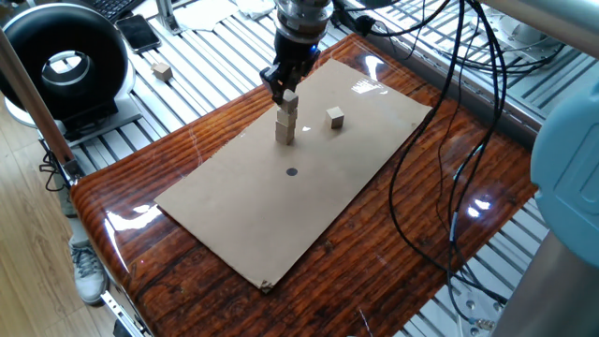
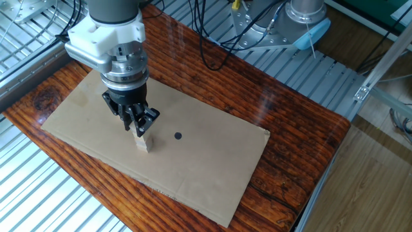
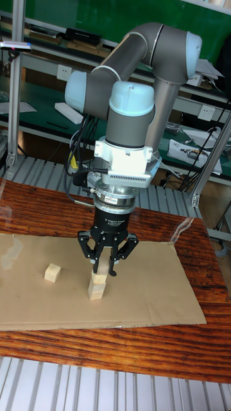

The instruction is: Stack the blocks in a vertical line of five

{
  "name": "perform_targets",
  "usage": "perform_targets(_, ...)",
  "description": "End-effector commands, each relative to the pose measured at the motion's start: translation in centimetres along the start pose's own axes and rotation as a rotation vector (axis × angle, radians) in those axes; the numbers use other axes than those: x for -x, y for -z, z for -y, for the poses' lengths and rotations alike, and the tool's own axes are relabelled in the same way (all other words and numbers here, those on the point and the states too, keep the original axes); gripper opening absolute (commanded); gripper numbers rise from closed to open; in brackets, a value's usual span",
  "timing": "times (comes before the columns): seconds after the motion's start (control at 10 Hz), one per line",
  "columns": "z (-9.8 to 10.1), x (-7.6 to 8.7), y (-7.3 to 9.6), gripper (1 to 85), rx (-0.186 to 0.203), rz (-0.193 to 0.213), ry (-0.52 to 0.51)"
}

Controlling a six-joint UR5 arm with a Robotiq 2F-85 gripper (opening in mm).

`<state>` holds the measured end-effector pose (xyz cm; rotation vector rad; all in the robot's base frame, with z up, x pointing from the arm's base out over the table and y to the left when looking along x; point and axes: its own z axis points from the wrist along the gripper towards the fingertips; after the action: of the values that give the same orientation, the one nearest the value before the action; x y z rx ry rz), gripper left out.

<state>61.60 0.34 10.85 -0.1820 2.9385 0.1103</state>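
Three tan blocks stand stacked on the cardboard sheet (image 1: pixel 281 215), the stack (image 1: pixel 285 129) (image 2: pixel 144 144) (image 3: pixel 95 290) upright. My gripper (image 1: pixel 288 94) (image 2: pixel 140 127) (image 3: pixel 104 263) hangs over it, fingers on either side of the top block and closed. A loose block (image 1: pixel 335 116) (image 3: pixel 52 273) lies on the cardboard just beside the stack. Another block (image 1: pixel 163 70) sits off the table on the metal slats at the far left. In the other fixed view the gripper hides the loose block.
A small black dot (image 1: pixel 291 171) (image 2: pixel 177 136) marks the cardboard near the stack. A round black device (image 1: pixel 65 65) stands at the left, beyond the glossy wooden table (image 1: pixel 440 187). Black cables (image 1: pixel 449 112) hang over the table's right side.
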Motion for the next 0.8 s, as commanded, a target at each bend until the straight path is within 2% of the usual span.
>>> perform_targets(0.0,0.31,0.0,0.25,5.3,0.006,-0.002,0.01)
perform_targets(0.1,0.18,0.14,0.49,14.3,0.024,-0.001,0.018)
perform_targets(0.2,0.31,0.19,0.57,19.3,0.024,-0.001,0.024)
perform_targets(0.5,0.0,0.57,0.45,27.3,0.034,0.01,0.026)
perform_targets(0.7,-0.09,0.6,0.43,28.0,0.037,0.01,0.027)
